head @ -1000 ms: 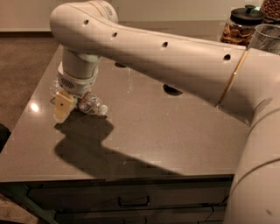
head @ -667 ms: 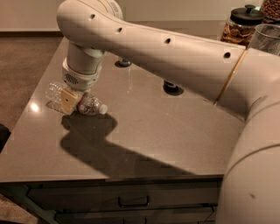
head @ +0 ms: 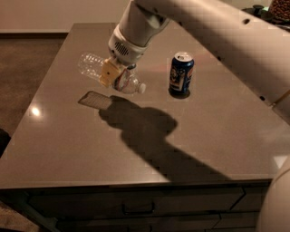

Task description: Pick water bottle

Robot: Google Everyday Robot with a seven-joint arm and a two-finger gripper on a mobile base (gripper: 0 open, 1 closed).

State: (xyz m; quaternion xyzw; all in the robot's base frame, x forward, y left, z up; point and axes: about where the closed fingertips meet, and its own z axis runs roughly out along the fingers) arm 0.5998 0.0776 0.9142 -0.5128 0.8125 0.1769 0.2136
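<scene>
The water bottle [head: 93, 64] is a clear ribbed plastic bottle with a white cap and a red-and-white label. It hangs on its side in the air above the grey table [head: 63, 136], cap pointing right and down. My gripper [head: 113, 74] is shut on the bottle's middle, with a yellowish finger [head: 108, 72] across its front. The bottle's shadow lies on the table below it. The white arm reaches in from the upper right.
A dark blue can [head: 181, 74] stands upright on the table just right of the gripper. Jars stand at the far right back corner [head: 278, 10]. Drawer fronts [head: 136, 208] run under the table's near edge. Brown floor lies to the left.
The gripper has risen with the bottle, which has left the table and now hangs above it. The arm has swung aside and the blue can shows in full.
</scene>
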